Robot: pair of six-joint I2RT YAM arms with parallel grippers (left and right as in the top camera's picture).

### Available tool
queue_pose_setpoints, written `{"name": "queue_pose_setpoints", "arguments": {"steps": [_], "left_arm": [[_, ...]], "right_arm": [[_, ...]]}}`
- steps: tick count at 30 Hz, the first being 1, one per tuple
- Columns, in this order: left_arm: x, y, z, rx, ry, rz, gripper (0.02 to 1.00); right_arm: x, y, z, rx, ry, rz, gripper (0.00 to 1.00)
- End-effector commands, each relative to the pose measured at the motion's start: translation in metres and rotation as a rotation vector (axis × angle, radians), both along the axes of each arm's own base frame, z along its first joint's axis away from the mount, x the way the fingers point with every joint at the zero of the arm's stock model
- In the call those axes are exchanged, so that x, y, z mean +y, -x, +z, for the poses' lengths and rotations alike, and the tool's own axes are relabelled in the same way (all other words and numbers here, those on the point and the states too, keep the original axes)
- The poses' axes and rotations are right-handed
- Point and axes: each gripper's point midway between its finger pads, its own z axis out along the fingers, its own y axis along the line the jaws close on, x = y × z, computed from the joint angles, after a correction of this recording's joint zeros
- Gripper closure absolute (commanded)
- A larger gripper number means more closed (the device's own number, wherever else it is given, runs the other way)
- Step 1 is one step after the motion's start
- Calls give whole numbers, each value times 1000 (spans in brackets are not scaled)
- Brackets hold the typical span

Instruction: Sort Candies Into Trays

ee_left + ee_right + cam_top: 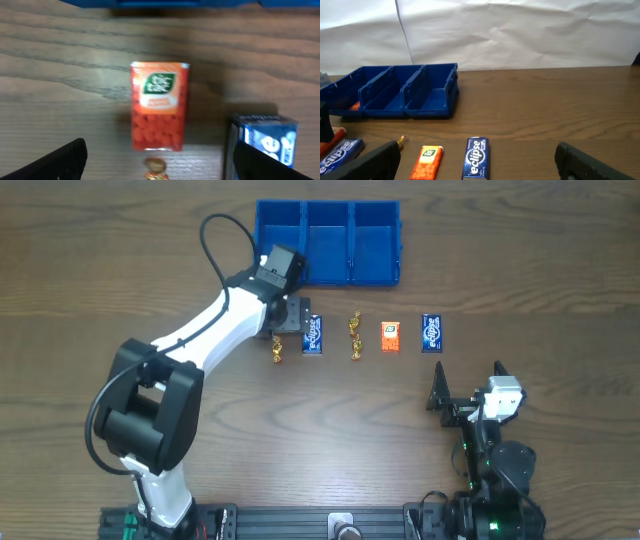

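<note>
A wooden worktop [560, 280] holds a blue three-compartment plastic tray [398, 240] at its far edge. A row of candies lies nearer than the tray.

The left gripper [290, 318] hangs over the row's left end. Its black fingers [60, 160] are spread wide on either side of an orange rectangular plastic mint box [159, 105], not touching it. A blue gum pack [267, 140] lies just right of that box, and a gold foil-wrapped candy [156, 167] lies just near it.

Further right lie two more gold candies [354, 338], a second orange mint box [390, 336] and a second blue gum pack [432, 333]. The right gripper [438, 390] sits near and right of the row, fingers apart and holding nothing.
</note>
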Motion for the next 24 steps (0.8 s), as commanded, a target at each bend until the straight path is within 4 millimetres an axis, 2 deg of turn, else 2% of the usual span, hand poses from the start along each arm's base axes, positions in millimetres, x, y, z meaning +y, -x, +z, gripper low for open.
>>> {"name": "queue_pose_setpoints", "arguments": {"steps": [1,13,20,24], "left_arm": [[12,-5,-4,10,5,25,95],[7,-12,-26,15,17,12,95],[8,-13,-28,16,8,1,194],[8,-12,-30,20,2,-12,200]], "right_arm": [[1,0,-1,-1,12,4,3],[1,0,-1,-1,12,4,3],[1,0,-1,-1,12,4,3],[1,0,-1,-1,12,4,3]]}}
